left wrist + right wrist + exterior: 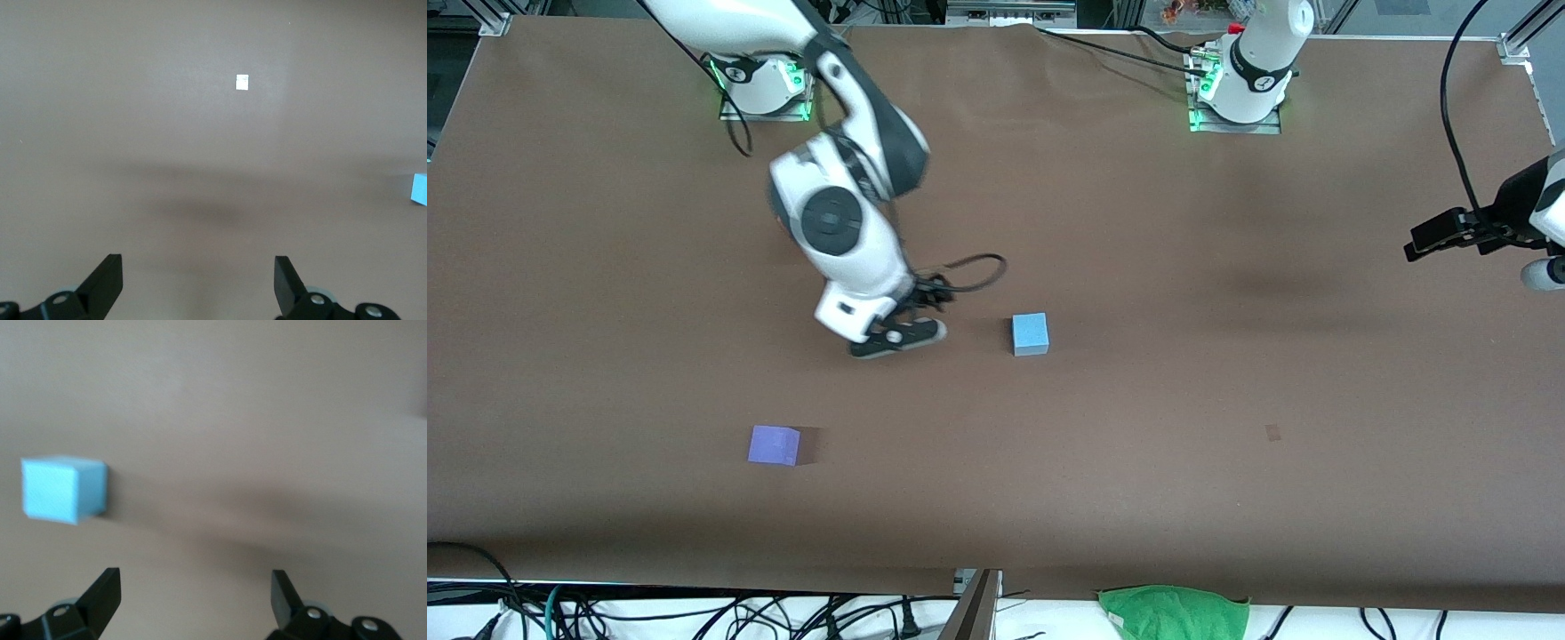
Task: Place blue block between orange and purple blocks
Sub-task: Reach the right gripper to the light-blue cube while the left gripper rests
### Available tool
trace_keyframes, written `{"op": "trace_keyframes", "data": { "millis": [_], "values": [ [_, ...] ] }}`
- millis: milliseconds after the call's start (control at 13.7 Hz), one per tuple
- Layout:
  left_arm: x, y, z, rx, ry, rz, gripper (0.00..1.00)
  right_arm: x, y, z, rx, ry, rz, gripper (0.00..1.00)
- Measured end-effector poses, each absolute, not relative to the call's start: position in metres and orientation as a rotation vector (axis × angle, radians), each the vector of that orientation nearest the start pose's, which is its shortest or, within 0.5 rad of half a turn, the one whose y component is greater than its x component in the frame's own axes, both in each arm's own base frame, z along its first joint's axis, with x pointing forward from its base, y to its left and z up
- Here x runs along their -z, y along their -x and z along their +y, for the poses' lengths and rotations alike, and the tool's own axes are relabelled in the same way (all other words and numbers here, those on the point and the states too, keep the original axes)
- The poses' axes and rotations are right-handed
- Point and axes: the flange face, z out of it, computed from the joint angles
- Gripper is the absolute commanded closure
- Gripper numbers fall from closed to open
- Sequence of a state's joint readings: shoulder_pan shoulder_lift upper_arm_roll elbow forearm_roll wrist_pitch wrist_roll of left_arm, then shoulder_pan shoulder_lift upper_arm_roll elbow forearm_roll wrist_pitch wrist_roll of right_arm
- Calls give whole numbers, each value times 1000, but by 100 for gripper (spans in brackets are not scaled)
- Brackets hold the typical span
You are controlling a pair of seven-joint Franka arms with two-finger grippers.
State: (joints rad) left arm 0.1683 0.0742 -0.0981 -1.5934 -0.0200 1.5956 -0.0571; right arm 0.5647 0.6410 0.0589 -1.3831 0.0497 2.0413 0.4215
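1. The blue block [1030, 334] sits on the bare table [1227, 373] near its middle, with nothing gripping it, so the task looks hardly begun.
2. The purple block [774, 444] lies nearer the front camera, toward the right arm's end and well apart from the blue one.
3. No orange block shows in any view (possibly hidden under the right arm, but I cannot tell), so the target gap cannot be judged yet.
4. The right gripper [898, 337] is moving well above the table just beside the blue block; its wrist view shows the fingers [100, 597] spread wide and empty, the block [63, 489] off to one side.
5. The left gripper [1440, 236] waits at its own end, wide open and empty [198, 283].
6. Left to do: centre on the blue block, grasp, carry and place.
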Motion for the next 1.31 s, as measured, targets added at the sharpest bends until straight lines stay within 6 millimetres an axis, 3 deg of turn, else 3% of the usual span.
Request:
{"op": "trace_keyframes", "data": {
  "millis": [146,291,583,801,1311],
  "values": [
    [-575,-574,40,-112,3162,-181,0,-319,-594,464,-7,3038,-95,1],
    [-583,-572,26,-94,3161,-140,0,-293,-591,496,35,2994,9,1],
    [-597,-558,7,-132,3159,-90,0,-225,-552,556,81,2933,118,1],
    [-596,-558,5,-138,3160,-87,0,-203,-539,567,100,2951,96,1],
    [-587,-569,5,-153,3160,-84,0,-206,-550,559,188,2992,52,9]
  ]
}}
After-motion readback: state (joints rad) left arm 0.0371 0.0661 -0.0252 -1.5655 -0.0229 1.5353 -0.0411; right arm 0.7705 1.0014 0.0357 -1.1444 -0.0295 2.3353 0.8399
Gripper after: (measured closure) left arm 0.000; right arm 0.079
